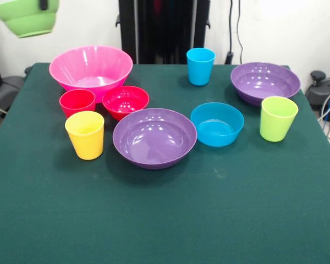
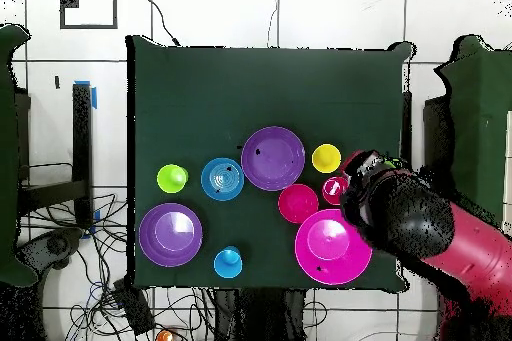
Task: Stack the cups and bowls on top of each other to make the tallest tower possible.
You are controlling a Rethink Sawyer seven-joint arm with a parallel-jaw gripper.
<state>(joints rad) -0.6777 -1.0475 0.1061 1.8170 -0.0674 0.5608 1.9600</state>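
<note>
While everything else sits on the desk, one bowl hangs in the air.

Green bowl (image 1: 26, 17): held up high off the desk's pink-bowl end, at the top corner of the front view; the overhead view shows only a sliver of it.
Gripper (image 1: 43, 4): only a dark bit shows, down inside the green bowl; it has the bowl clamped by the rim.
Arm (image 2: 430, 225): red and black, reaching in over the desk's edge beside the pink bowl.
Pink bowl (image 1: 91, 70): big, at the far side, upright.
Red cup (image 1: 77, 103) and red bowl (image 1: 125, 101): side by side, just in front of the pink bowl.
Yellow cup (image 1: 85, 134): just in front of the red cup.
Near purple bowl (image 1: 154, 137): mid-desk, between the yellow cup and the blue bowl (image 1: 217, 124).
Far purple bowl (image 1: 265, 82): at the back of the other end, with the lime cup (image 1: 278, 118) in front of it.
Blue cup (image 1: 201, 66): alone near the far edge.
Tower: nothing stacked; every piece stands apart.
Desk (image 1: 165, 220): green cloth.
</note>
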